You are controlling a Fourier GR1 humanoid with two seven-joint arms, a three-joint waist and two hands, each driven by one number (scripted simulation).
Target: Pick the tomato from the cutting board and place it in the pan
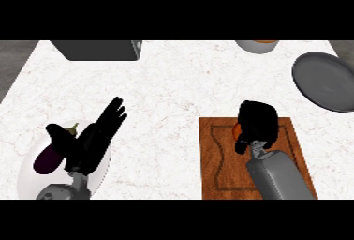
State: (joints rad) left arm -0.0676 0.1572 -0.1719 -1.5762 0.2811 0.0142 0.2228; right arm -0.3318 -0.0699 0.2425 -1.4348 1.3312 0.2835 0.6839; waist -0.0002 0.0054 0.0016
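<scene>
1. Wooden board (224, 164) sits nearest, right of centre, and the right hand (257, 123) is on top of it, fingers curled over the tomato (237, 130). Only a sliver of orange-red shows at the hand's left edge, so the tomato is on the board, under the hand and mostly hidden.
2. Over on the left, the left hand (97, 136) rests with fingers straight, holding nothing, above a white plate (27, 180) where an eggplant (48, 157) lies. No part in this job.
3. Risk, as I judge it: the tomato is round and smooth, and with so little of it visible I can't tell how well it is seated in the fingers. A lift could let it roll out onto the board or counter (173, 89).
4. Farther off and to the right lies the pan (326, 82), dark grey, well apart from the board. The path there looks open; coming in too low could clip the rim.
5. Far edge now: a grey box (97, 49) at the left and a bowl (257, 45) at the right, near the pan's far side. A wide swing could brush that bowl.
</scene>
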